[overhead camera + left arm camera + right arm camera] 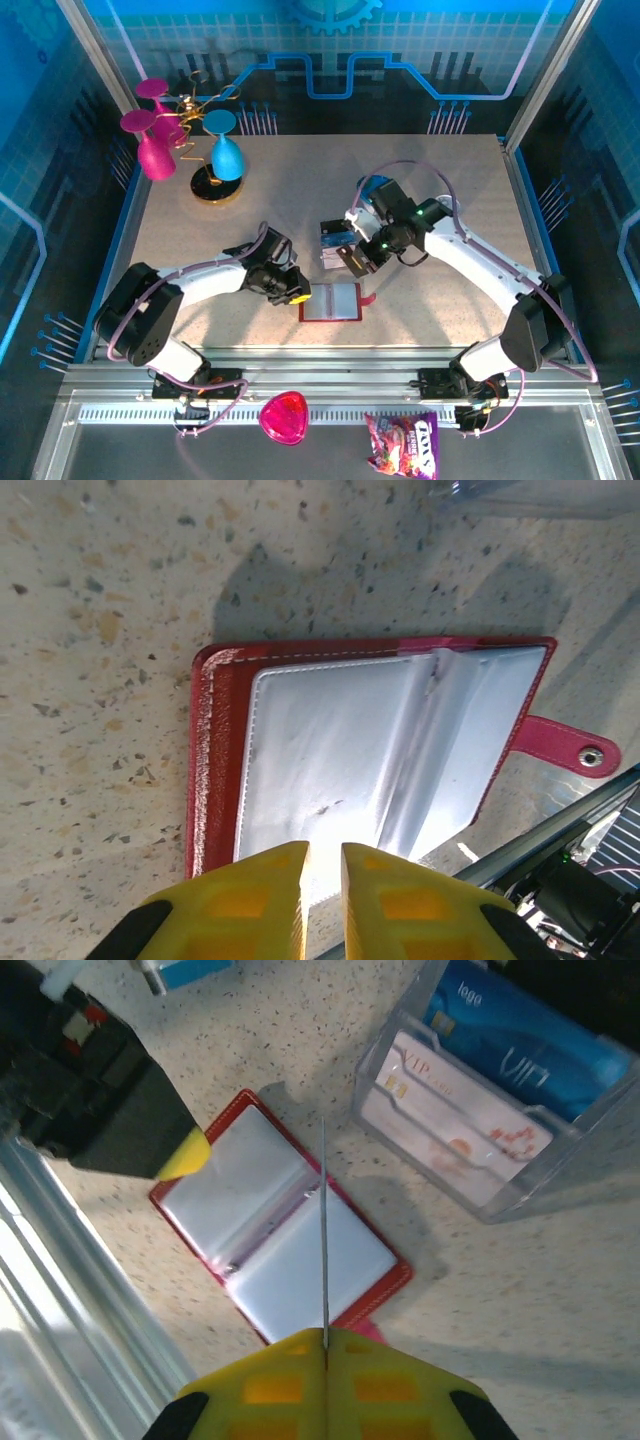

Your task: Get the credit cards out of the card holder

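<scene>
Right gripper [325, 1335] clamped on one credit card [323, 1210], edge-on, just far of the open card holder [255, 1190]
Card judged light, stiff, slick; pinch a short edge. Holder lies flat, table [420, 190] centre, near side

Pink goblets [155, 150] and blue goblet [226, 155] far left, clear tiered stand [520, 1185] mid-table, pink dish [285, 417], candy bag [402, 445]
</scene>
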